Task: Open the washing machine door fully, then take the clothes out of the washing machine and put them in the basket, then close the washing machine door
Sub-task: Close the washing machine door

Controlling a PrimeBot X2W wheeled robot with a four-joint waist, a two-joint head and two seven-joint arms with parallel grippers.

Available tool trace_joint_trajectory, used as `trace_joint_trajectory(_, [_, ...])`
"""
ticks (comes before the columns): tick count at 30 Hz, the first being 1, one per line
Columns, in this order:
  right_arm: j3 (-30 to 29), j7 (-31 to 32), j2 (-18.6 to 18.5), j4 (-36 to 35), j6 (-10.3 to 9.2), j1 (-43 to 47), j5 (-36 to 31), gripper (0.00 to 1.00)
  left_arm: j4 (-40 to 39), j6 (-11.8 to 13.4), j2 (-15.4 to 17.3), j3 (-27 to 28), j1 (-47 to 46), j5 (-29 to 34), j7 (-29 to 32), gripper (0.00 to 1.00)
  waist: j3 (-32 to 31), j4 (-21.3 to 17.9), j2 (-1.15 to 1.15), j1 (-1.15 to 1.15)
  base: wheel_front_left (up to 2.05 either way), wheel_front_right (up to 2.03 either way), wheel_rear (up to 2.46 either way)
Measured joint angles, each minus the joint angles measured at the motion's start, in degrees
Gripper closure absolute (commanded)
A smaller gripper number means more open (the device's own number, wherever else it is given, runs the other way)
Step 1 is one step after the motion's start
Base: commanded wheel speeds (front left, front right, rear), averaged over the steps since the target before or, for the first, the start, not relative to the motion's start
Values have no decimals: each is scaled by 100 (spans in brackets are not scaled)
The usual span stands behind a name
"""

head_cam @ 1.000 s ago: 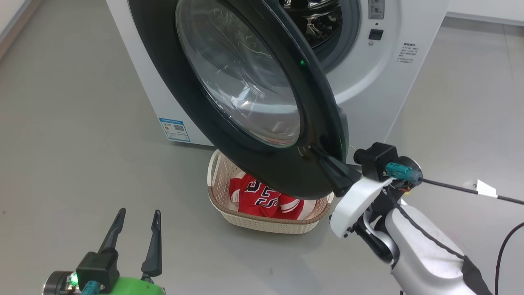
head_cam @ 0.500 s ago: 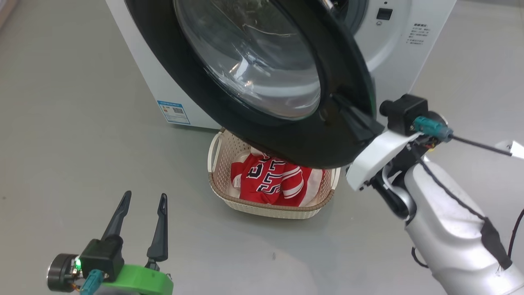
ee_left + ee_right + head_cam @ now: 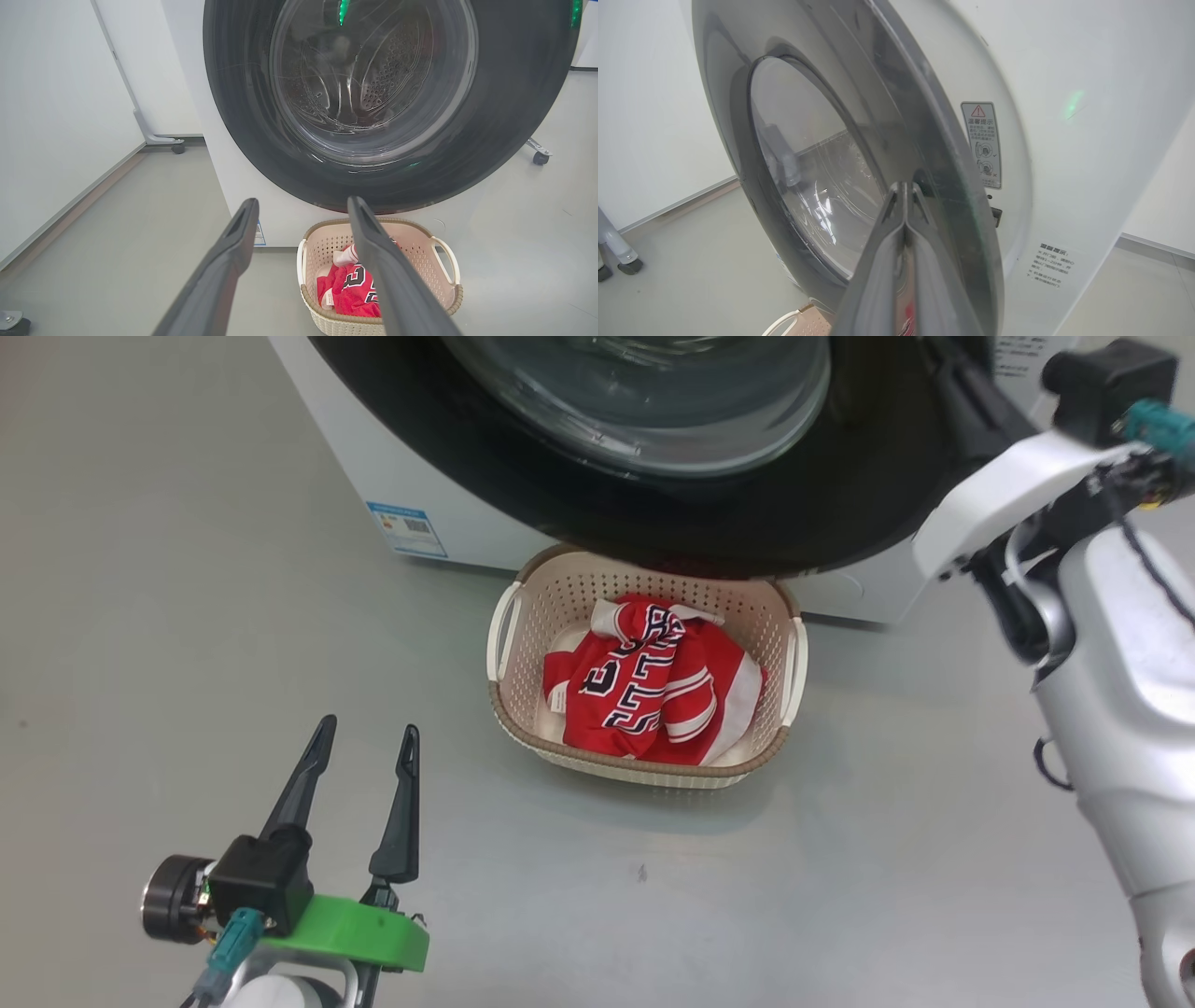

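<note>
Two grippers are at work around one washing machine [image 3: 420, 467], one basket and one heap of clothes. The left gripper [image 3: 368, 728] hangs over the bare grey floor [image 3: 140, 616], well apart from the basket, its two dark fingers spread wide with nothing between them. The right gripper [image 3: 903, 186] has its two fingers pressed flat together, holding nothing; their tips lie against the right rim of the washing machine door [image 3: 840, 495]. That single round door, a black ring around clear glass, stands ajar, with a gap between it and the white front. In the left wrist view the steel drum [image 3: 373, 84] shows through the glass.

The one basket [image 3: 644, 775] sits on the floor just before the foot of the machine, its far rim under the door's lower edge. It has two white side handles [image 3: 504, 630], one on each short side. Inside lie the clothes [image 3: 653, 691], red with white stripes. One jersey with dark block lettering lies on top; how many garments are bundled there cannot be told.

One blue label [image 3: 407, 529] sits low on the machine's front, and two printed stickers [image 3: 983, 140] show near the door opening.
</note>
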Motion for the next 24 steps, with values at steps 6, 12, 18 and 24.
trace_joint_trajectory(6, [-185,62,-204,376,-58,-518,-14,100,80,-55,-84,-92,-189,0,-60,0,219,168,0,0,0,0,0])
trace_joint_trajectory(12, [-432,108,-355,737,-208,-932,-15,100,202,-96,-171,-157,-317,-1,-96,0,391,373,0,0,0,0,0])
trace_joint_trajectory(18, [-458,40,-388,1033,-204,-1118,-14,100,354,-98,-204,-151,-403,-4,-147,0,505,555,0,0,0,0,0])
trace_joint_trajectory(24, [-415,-98,-324,1326,-170,-1196,-8,100,494,-98,-223,-149,-444,-26,-171,0,499,617,0,0,0,0,0])
